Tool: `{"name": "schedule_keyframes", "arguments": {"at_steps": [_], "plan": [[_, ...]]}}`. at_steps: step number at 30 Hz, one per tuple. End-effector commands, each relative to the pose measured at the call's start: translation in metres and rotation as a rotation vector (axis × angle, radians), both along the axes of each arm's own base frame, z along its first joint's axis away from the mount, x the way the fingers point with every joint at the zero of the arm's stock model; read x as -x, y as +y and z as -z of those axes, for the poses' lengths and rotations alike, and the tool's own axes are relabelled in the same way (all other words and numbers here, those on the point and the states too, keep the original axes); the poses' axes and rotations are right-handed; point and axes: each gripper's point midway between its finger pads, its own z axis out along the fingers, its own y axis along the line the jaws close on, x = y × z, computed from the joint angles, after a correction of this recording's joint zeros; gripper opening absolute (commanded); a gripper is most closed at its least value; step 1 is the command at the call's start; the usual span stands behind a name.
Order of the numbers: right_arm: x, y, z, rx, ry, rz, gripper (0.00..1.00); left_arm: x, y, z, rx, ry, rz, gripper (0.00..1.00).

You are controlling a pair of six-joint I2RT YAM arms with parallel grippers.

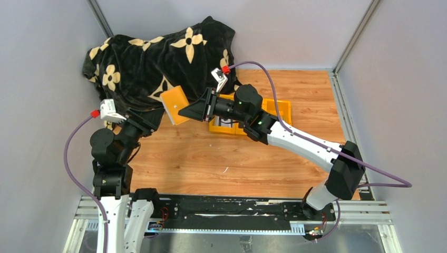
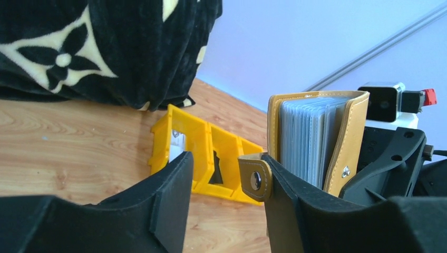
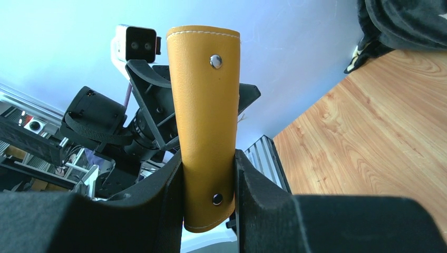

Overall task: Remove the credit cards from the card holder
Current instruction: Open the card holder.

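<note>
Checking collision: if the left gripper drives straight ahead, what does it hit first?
The left gripper likely meets the card holder, beside one fingertip; through the gap, the bin lies farther. Depth unclear.

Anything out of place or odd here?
A flowered black blanket lies heaped at the far left of the table, odd for this setup. The card holder is clamped in the right jaws, off the table, its snap strap hanging undone. Nothing spilled or damaged.
</note>
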Motion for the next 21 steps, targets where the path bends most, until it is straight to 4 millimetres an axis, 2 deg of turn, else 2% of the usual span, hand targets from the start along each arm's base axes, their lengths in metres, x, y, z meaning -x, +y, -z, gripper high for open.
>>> {"name": "schedule_keyframes", "arguments": {"at_steps": [1,10,13,16,19,20,21], "plan": [[0.019,-0.006,-0.04,-0.117,-0.065,-0.047,0.0,-0.002,-0.004,-0.011,0.019,-0.043,0.018,0.5],[0.019,-0.002,-0.041,-0.135,-0.038,-0.06,0.0,0.0,0.014,-0.019,-0.065,-0.064,-0.079,0.13],[0.019,0.003,-0.034,-0.125,-0.016,-0.087,0.14,0.0,0.021,-0.03,-0.126,-0.106,-0.115,0.03],[0.018,0.008,-0.024,-0.115,0.018,-0.124,0.36,0.0,0.016,-0.043,-0.215,-0.177,-0.079,0.0],[0.016,0.007,-0.014,-0.11,0.045,-0.133,0.49,0.001,0.003,-0.05,-0.298,-0.225,0.014,0.0],[0.014,0.006,-0.005,-0.099,0.063,-0.146,0.56,0.004,-0.012,-0.053,-0.371,-0.265,0.116,0.0],[0.014,0.004,-0.001,-0.095,0.072,-0.152,0.59,0.004,-0.015,-0.055,-0.393,-0.277,0.135,0.0]]}}
